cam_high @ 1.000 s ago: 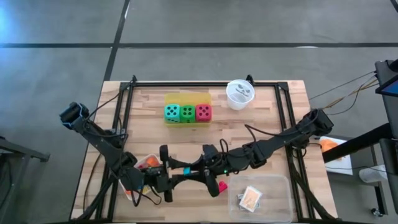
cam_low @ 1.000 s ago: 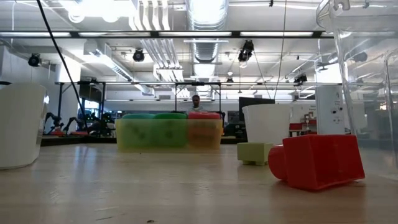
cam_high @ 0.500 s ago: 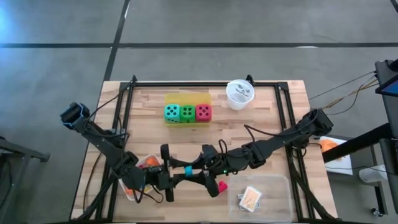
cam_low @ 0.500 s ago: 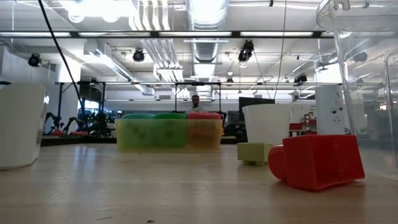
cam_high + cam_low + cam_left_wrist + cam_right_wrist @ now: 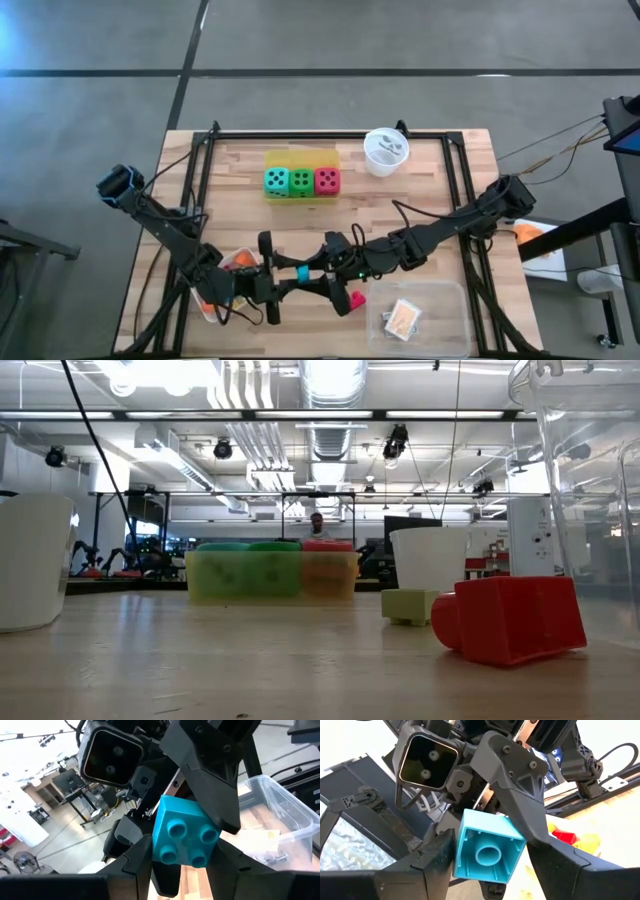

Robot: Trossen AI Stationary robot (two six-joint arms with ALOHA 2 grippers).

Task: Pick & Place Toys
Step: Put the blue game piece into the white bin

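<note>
Two end effectors, one blue block (image 5: 184, 839)

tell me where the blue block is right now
The blue block is up between the left gripper and right gripper, near the table's front middle.

Light fell evenly from above, bright ceiling fixtures (image 5: 330, 380) blooming white in the low view, and the worktop (image 5: 440, 190) showed only faint, soft shadows under the arms. In the low view the near red block (image 5: 510, 618) and the worktop's front edge were soft. In both wrist views the teal block (image 5: 184, 832) was crisp and the room behind washed out pale.
</note>
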